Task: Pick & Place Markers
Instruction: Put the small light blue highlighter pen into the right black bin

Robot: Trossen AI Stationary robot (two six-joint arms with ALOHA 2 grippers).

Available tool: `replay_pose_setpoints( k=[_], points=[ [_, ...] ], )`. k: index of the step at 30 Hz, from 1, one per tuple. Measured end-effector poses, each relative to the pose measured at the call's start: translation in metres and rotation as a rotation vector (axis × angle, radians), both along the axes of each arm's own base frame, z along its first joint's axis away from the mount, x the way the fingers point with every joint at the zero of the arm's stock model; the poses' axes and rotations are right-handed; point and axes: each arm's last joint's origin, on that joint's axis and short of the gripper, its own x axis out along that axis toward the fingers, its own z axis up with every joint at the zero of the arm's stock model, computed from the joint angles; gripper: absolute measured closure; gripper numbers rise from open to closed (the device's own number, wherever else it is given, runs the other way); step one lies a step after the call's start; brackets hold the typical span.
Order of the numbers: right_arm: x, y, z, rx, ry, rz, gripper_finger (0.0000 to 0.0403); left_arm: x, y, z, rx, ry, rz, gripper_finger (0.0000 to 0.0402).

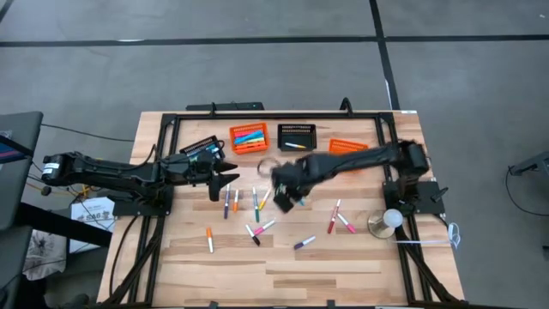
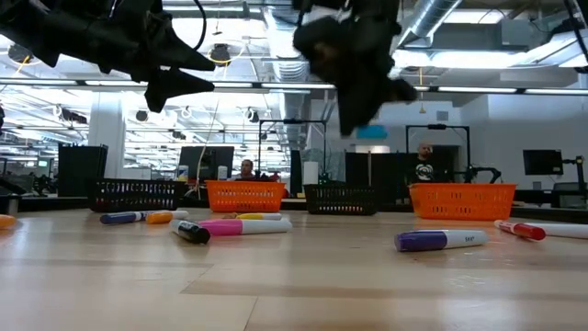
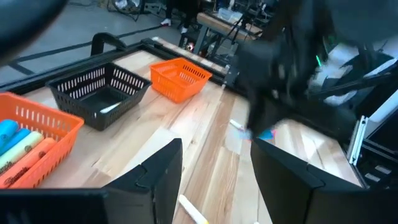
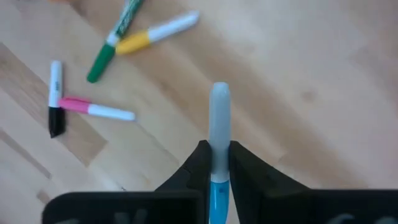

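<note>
While clamped on light blue marker [image 4: 217,124], right gripper [image 4: 216,163] hangs above table [image 1: 343,270] centre; loose markers [image 1: 256,230] scattered below. Left gripper [image 1: 230,178] open, near orange basket [image 1: 249,137].

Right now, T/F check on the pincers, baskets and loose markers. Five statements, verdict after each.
1. The right pincer is shut on a light blue marker. True.
2. That marker lies flat on the table. False: it is lifted clear, held above the wood.
3. The left pincer is open and holds nothing. True.
4. The orange basket at the back is empty. False: it holds several markers.
5. All markers are already in baskets. False: many lie loose on the table, among them a pink marker and a green marker.
</note>
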Motion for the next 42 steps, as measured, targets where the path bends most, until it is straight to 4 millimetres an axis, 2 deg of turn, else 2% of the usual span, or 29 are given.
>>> replay_pose_setpoints(
  k=[4,9,13,16,21,26,33,42],
  points=[
    [-0.024,-0.030,0.040,-0.033,-0.055,0.054,0.0376,0.000,0.000,0.001,0.002,-0.005,0.000,0.0211],
    [-0.057,-0.077,0.085,-0.130,-0.173,0.023,0.0384,0.000,0.000,0.002,0.003,-0.018,0.000,0.0211],
    [-0.076,-0.116,0.103,-0.220,-0.234,0.003,0.0374,0.001,0.000,0.003,0.004,-0.029,0.002,0.0211],
    [-0.081,-0.145,0.106,-0.292,-0.274,0.028,0.0375,0.001,0.000,0.004,0.004,-0.037,0.002,0.0211],
    [-0.076,-0.189,0.093,-0.386,-0.278,0.086,0.0382,0.001,0.000,0.005,0.004,-0.052,0.002,0.0211],
    [-0.063,-0.218,0.065,-0.417,-0.227,0.154,0.0371,0.001,0.000,0.005,0.004,-0.056,0.002,0.0211],
    [-0.040,-0.228,0.020,-0.413,-0.113,0.374,0.0379,0.001,0.000,0.006,0.000,-0.060,0.003,0.0211],
    [-0.029,-0.237,-0.017,-0.385,-0.037,0.534,0.0374,0.001,0.000,0.006,-0.002,-0.063,0.003,0.0211]
  ],
)
